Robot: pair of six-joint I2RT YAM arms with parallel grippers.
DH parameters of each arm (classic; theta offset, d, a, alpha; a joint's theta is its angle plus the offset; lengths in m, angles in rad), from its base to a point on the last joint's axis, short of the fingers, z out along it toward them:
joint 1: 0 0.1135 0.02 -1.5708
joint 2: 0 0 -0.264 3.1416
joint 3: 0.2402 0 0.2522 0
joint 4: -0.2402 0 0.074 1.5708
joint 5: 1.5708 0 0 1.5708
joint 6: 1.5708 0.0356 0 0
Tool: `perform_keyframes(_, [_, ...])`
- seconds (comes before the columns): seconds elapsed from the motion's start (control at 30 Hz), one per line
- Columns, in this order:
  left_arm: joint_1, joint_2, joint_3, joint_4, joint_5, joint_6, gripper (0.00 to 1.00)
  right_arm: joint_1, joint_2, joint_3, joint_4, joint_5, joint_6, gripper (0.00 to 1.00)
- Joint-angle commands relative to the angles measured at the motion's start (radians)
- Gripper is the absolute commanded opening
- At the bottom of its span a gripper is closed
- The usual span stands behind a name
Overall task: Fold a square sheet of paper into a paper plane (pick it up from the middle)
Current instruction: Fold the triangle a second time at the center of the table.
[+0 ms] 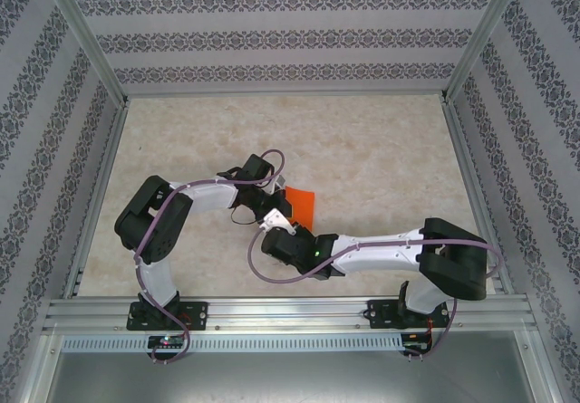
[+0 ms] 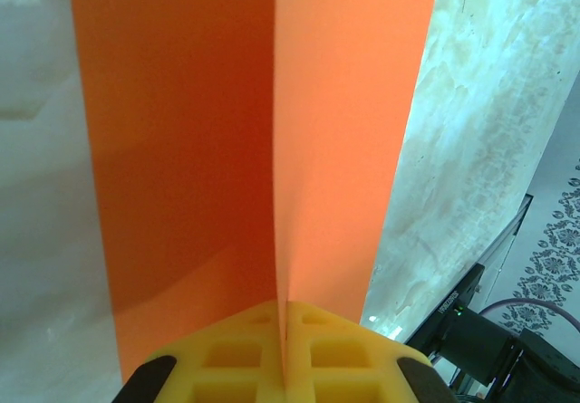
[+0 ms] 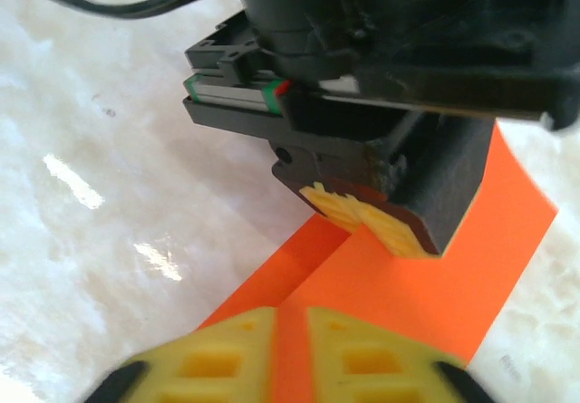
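**Creased sheet bridges both grippers**
Your thin, bright orange paper sheet (image 2: 344, 122) sits near the centre of the top view; the left gripper (image 2: 283, 311) has its jaws pressed together on the crease, which runs straight up the frame; the right gripper (image 3: 290, 317) straddles that crease from the bottom edge, jaws narrow; you cannot tell if it pinches.

The table (image 1: 362, 140) — a marbled beige surface — sits inside patterned walls (image 1: 272, 41), with an aluminium rail (image 1: 290, 311) along its near edge.
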Motion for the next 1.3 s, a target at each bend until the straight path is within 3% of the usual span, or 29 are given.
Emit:
perform_keyframes(0.0, [0.008,0.001,0.020,0.009,0.008,-0.007,0.00,-0.013,-0.091,-0.050,0.060,-0.066,0.033,0.45])
perform_keyframes(0.13, [0.009,-0.001,0.025,0.009,0.008,-0.016,0.00,-0.048,-0.242,-0.193,0.215,-0.154,0.058,0.61])
perform_keyframes(0.23, [0.009,-0.003,0.036,0.001,0.014,-0.015,0.00,-0.051,-0.263,-0.225,0.224,-0.156,0.012,0.71])
perform_keyframes(0.57, [0.009,-0.003,0.039,-0.003,0.017,-0.020,0.00,-0.015,-0.003,-0.023,0.049,-0.005,-0.044,0.74])
perform_keyframes(0.8, [0.009,0.000,0.041,-0.009,0.018,-0.015,0.00,0.000,0.055,0.025,-0.032,0.103,-0.031,0.53])
perform_keyframes(1.1, [0.008,-0.007,0.041,-0.010,0.017,-0.017,0.00,0.003,0.023,0.026,-0.055,0.110,-0.029,0.20])
perform_keyframes(1.27, [0.009,-0.044,0.045,-0.050,-0.033,-0.006,0.10,-0.004,0.005,0.030,-0.059,0.081,0.005,0.05])
